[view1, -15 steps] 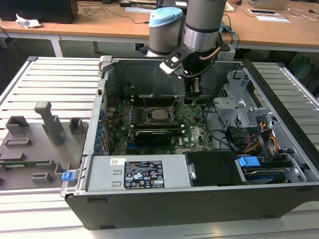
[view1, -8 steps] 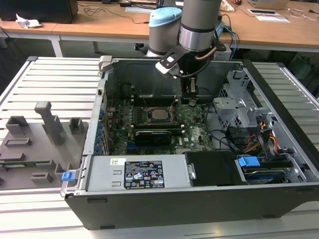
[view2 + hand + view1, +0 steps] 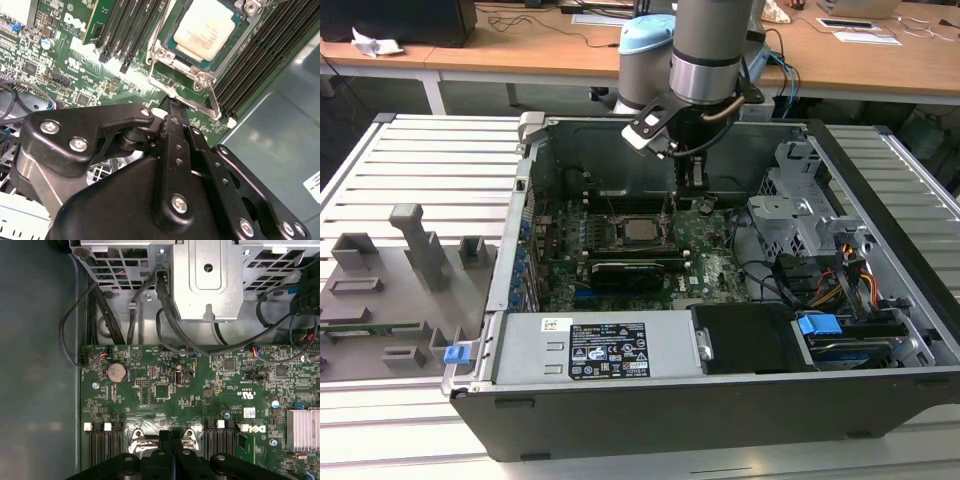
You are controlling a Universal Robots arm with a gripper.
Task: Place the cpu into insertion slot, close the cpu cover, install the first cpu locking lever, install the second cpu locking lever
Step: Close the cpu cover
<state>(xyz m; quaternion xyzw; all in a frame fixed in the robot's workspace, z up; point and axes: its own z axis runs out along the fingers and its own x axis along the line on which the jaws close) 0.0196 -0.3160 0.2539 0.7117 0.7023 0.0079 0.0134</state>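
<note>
Lever work is the step I judge to be in hand. My gripper (image 3: 692, 188) is down inside the computer case (image 3: 620, 430), low over the motherboard (image 3: 165, 390). In both wrist views its jaws meet with only a seam between them and nothing held.

The cpu (image 3: 202, 31) lies flat in its socket, silver top up. The cpu cover (image 3: 165, 55) appears folded down around it as a metal frame. A wire locking lever (image 3: 192, 104) runs along the socket edge nearest me, right at my tips. I cannot tell whether I am touching it or whether it is hooked.

To do this well I want the closed tips squarely on the wire. The push should go down and then sideways toward its catch. A slip would land me on the memory slots (image 3: 250, 55) beside the socket or on the bare board, so slow, steady pressure is best.
</note>
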